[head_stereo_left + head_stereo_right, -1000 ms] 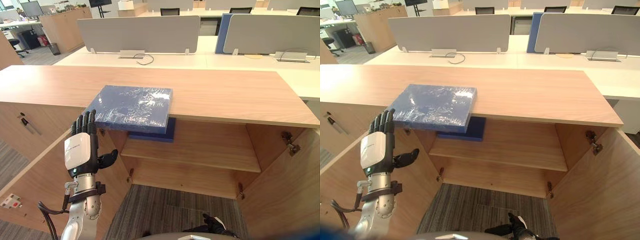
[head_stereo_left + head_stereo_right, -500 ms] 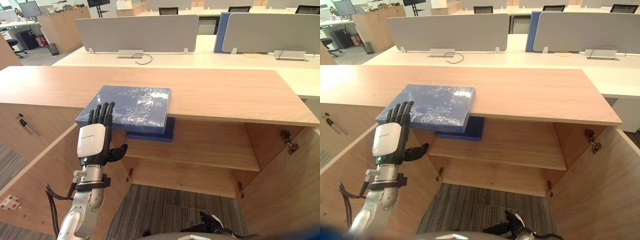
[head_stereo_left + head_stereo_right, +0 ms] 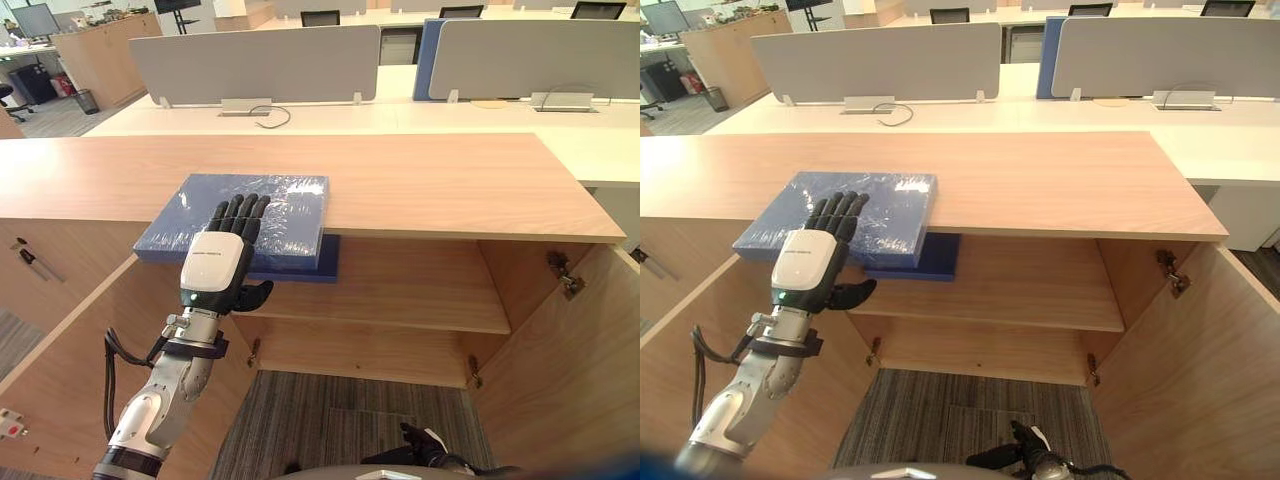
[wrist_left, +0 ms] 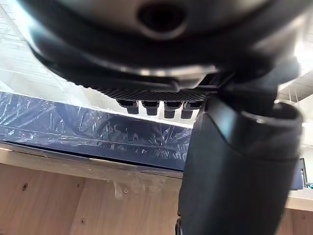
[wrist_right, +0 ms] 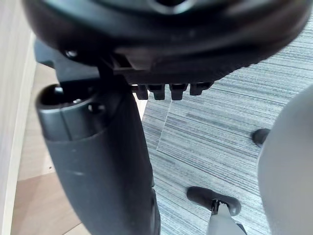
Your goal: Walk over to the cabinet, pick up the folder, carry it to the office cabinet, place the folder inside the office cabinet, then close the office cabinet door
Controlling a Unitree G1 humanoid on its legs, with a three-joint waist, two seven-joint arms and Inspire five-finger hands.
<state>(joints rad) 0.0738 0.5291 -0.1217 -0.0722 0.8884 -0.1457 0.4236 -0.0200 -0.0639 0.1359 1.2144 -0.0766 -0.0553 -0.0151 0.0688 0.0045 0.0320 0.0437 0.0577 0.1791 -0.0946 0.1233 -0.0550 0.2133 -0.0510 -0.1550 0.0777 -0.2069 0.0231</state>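
Left hand (image 3: 222, 262) open: straight fingers (image 3: 240, 212) over the blue folder (image 3: 290, 205), thumb below its overhanging near edge, contact unclear. Folder lies on the cabinet top (image 3: 450, 185), jutting over the front, directly ahead of that hand. Right hand (image 5: 98, 161) hangs low, looks relaxed.

Close up, the dark right hand (image 5: 166, 34), with a thick thumb (image 5: 98, 156) jutting beside a short row of fingers (image 5: 171, 91), straight, open and empty. Past the hand, grey striped carpet (image 5: 220, 142) spreading away. On the hand's thumb side, a pale wooden shelf lying level close by, and just beyond the thumb a patch of light wood (image 5: 41, 208), lying flat, meeting the carpet.
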